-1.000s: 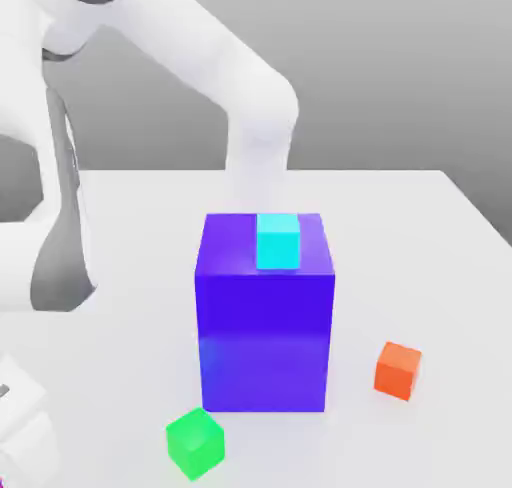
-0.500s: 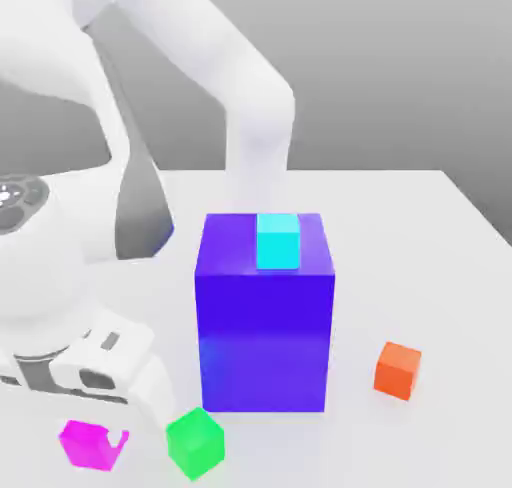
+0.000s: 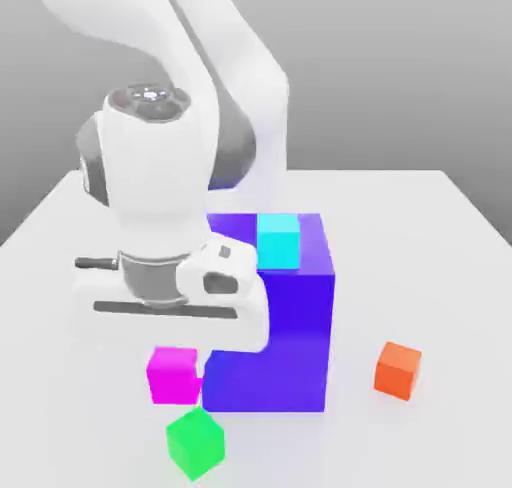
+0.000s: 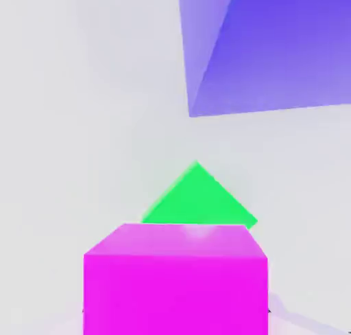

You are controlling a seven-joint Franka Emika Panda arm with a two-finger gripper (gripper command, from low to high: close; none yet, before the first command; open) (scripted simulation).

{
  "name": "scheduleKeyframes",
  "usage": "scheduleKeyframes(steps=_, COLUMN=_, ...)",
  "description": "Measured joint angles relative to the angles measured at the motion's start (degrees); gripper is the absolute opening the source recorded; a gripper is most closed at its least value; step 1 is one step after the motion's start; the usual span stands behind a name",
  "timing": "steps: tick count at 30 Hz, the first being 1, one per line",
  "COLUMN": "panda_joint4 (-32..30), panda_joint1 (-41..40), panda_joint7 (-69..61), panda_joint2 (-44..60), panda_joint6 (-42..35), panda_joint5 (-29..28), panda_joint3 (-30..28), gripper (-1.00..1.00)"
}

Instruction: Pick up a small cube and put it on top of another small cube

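Observation:
The small magenta cube [image 3: 173, 377] hangs just under my hand, above the table, with my gripper [image 3: 175, 356] shut on it. It sits close to the lower front corner of the big blue-purple cube [image 3: 285, 326], on the exterior view's left. The small green cube [image 3: 195, 442] rests on the table just below and slightly right of it. In the hand view the magenta cube [image 4: 175, 279] is very near, with the green cube [image 4: 199, 200] right behind it and the big cube [image 4: 274, 45] beyond. A cyan cube [image 3: 278, 241] sits on top of the big cube.
An orange cube [image 3: 398, 369] lies on the white table [image 3: 440, 276] to the exterior view's right of the big cube. The arm's white body [image 3: 150, 206] stands in front of the big cube's left part.
The hand has swung from the lower left toward the middle and risen, carrying the magenta cube up and right. The cube is now beside the big cube and above the green one.

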Motion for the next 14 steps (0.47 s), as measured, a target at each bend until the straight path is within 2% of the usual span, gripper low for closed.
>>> scheduleKeyframes(steps=3, panda_joint4=1.0, panda_joint1=7.4, panda_joint7=4.4, panda_joint2=-3.3, panda_joint6=2.8, panda_joint5=-7.2, panda_joint3=-9.4, gripper=-1.00)
scheduleKeyframes(steps=4, panda_joint4=1.3, panda_joint1=8.7, panda_joint7=5.4, panda_joint2=-4.1, panda_joint6=3.3, panda_joint5=-8.8, panda_joint3=-11.2, gripper=1.00)
scheduleKeyframes(steps=10, panda_joint4=1.4, panda_joint1=9.4, panda_joint7=5.8, panda_joint2=-4.6, panda_joint6=3.5, panda_joint5=-9.4, panda_joint3=-12.1, gripper=1.00)
scheduleKeyframes(steps=12, panda_joint4=1.0, panda_joint1=6.8, panda_joint7=4.3, panda_joint2=-3.6, panda_joint6=2.3, panda_joint5=-6.9, panda_joint3=-8.6, gripper=1.00)
scheduleKeyframes(steps=14, panda_joint4=0.3, panda_joint1=1.8, panda_joint7=2.2, panda_joint2=-2.6, panda_joint6=-0.4, panda_joint5=-3.4, panda_joint3=-2.2, gripper=1.00)
